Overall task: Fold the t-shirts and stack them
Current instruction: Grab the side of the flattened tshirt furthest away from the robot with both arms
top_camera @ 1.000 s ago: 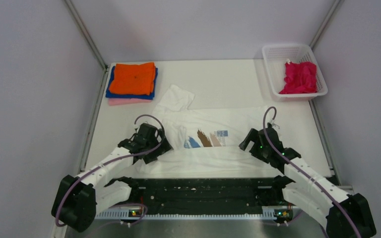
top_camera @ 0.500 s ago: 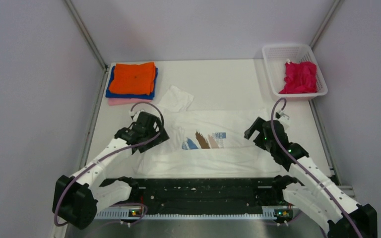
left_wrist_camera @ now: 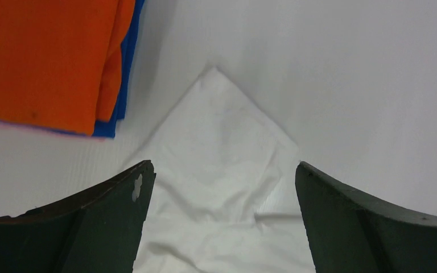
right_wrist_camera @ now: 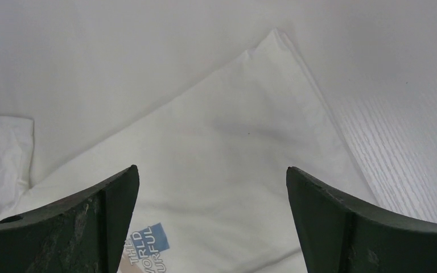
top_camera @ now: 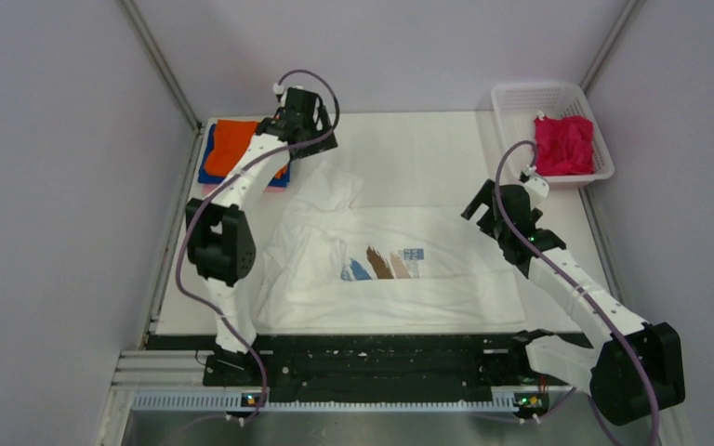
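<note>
On the desk (top_camera: 428, 158), the white printed cloth t-shirt (top_camera: 400, 279) lies spread for folding; left end effector (left_wrist_camera: 223, 173) and right end effector (right_wrist_camera: 211, 173) hover open, empty.

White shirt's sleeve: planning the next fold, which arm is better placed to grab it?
Left. The left gripper, open, hovers over the sleeve beside the orange shirt; the right gripper is over the opposite corner.

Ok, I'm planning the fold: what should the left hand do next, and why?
Probably lower the left hand to pinch the white shirt at its far-left corner: it hovers open and empty over that corner, and the right hand hovers open over the far-right one.
</note>
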Action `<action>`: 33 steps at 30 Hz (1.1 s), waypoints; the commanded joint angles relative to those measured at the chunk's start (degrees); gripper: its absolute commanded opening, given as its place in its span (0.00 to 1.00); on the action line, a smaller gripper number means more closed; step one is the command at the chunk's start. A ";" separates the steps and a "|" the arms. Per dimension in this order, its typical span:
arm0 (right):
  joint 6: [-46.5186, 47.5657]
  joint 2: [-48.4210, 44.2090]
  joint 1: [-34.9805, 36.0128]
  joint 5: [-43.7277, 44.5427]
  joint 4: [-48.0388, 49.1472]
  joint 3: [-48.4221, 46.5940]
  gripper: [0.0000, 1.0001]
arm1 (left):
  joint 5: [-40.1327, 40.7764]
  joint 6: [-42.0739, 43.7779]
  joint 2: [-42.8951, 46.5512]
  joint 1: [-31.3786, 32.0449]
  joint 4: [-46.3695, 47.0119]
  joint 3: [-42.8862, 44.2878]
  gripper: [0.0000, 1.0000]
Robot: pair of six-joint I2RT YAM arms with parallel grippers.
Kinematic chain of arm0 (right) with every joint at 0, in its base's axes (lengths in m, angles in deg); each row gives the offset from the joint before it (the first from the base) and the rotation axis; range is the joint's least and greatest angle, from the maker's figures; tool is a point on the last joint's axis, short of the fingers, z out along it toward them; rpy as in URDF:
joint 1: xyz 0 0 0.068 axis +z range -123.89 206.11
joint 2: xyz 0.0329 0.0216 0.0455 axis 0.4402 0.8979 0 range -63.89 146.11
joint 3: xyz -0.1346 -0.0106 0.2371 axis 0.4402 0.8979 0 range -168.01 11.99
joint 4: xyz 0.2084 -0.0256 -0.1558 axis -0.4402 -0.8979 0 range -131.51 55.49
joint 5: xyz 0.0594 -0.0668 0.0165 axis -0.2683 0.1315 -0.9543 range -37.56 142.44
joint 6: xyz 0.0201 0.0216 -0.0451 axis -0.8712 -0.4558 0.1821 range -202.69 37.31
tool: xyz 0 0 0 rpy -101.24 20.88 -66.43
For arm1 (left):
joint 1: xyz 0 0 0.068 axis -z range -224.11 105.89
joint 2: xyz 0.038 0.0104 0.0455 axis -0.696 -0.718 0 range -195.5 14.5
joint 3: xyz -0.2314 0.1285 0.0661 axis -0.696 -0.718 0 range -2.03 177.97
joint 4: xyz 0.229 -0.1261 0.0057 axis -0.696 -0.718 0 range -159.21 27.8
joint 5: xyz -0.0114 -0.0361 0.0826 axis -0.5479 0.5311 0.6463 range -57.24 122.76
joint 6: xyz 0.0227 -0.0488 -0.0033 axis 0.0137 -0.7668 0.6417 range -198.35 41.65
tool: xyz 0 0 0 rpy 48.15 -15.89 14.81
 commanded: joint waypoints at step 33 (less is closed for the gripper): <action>3.84 5.25 -3.77 -1.94 4.14 0.82 0.99 | -6.47 17.97 -37.17 -2.68 -2.39 33.39 0.40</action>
